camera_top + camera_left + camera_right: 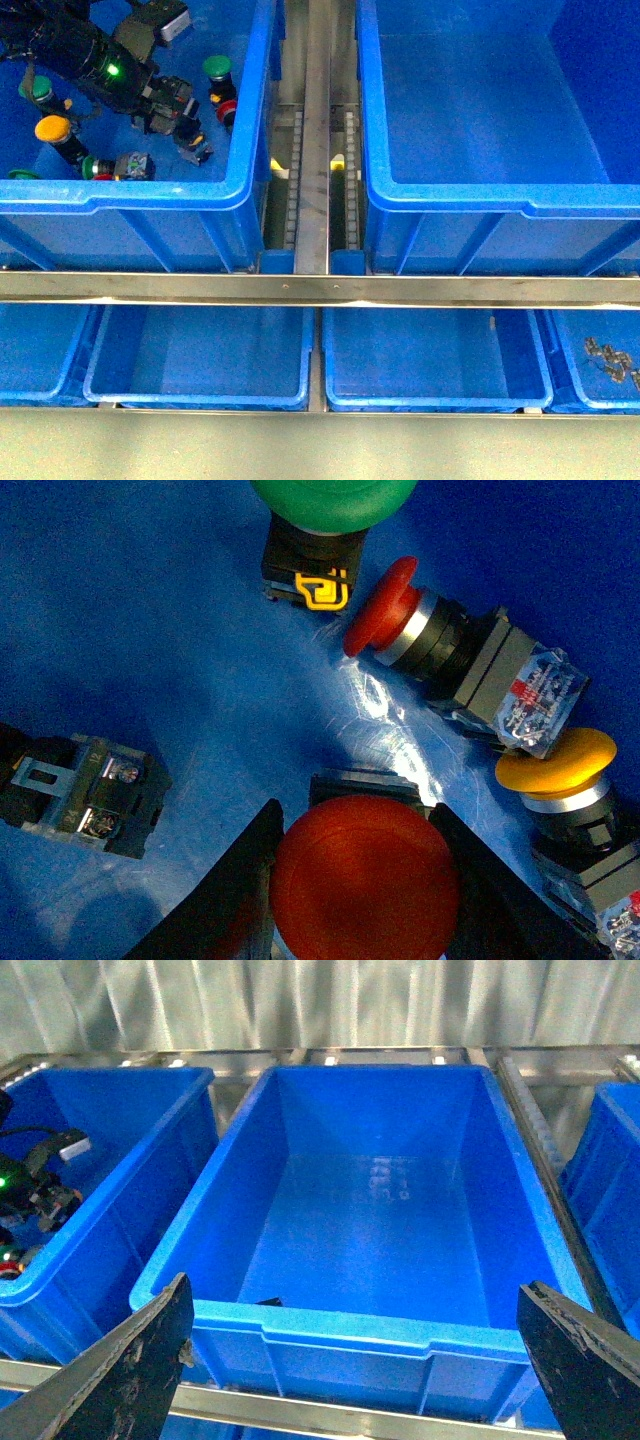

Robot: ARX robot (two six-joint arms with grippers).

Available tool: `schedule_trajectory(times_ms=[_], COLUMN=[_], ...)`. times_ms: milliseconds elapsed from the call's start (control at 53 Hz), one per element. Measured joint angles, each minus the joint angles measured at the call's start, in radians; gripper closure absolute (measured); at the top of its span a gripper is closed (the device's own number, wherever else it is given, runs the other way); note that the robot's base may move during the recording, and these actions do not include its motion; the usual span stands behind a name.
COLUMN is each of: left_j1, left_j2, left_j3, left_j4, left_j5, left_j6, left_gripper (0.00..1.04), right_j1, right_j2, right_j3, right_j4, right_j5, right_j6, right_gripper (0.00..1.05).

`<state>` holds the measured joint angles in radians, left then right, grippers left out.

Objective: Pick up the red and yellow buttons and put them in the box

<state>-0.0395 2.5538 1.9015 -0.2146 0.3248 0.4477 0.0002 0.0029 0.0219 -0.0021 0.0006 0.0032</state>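
Observation:
My left gripper [355, 815] is shut on the round red cap of a red button [365, 885], down in the left blue crate [240, 185]. In the front view the gripper [192, 138] hides that button. A second red button [385, 605] lies on its side close by and also shows in the front view [228, 110]. A yellow-capped button [555, 765] lies beside the gripper. The box [480, 195] is the deep blue crate on the right, empty of buttons. My right gripper [355, 1300] is open and empty, in front of the box's near rim [370, 1315].
Green-capped buttons [330, 500] [217, 68] and an orange-yellow capped one [52, 128] lie in the left crate, along with a loose black block [85, 795]. A steel rail [320, 288] crosses in front. Shallower blue trays [200, 400] sit below; the far right one holds small metal parts [612, 362].

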Motion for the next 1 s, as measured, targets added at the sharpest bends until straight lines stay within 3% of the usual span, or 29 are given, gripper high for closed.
schedule_trajectory(times_ms=[302,490,698,830,999], left_j1=[0.033,0.132,0.203,0.192,0.116], left_j2=[-0.044,-0.301,-0.48,-0.526,-0.571], left_j3=[-0.05,-0.237,-0.407,-0.51,-0.603], left_j4=[0.087,0.183,0.187,0.197,0.243], left_j5=[0.037,0.119,0.222,0.313,0.319], left_j6=[-0.156,-0.446,-0.761,-1.006,-1.247], left_gripper=[0.7,0.71,0.71,0.71,0.71], right_j1=[0.0,0.0,0.0,0.0,0.0], right_j2=[0.0,0.0,0.0,0.0,0.0], right_j3=[0.0,0.0,0.0,0.0,0.0], right_j4=[0.0,0.0,0.0,0.0,0.0], right_j5=[0.0,0.0,0.0,0.0,0.0], right_j6=[0.0,0.0,0.0,0.0,0.0], right_gripper=[0.07,0.07,0.07,0.07,0.07])
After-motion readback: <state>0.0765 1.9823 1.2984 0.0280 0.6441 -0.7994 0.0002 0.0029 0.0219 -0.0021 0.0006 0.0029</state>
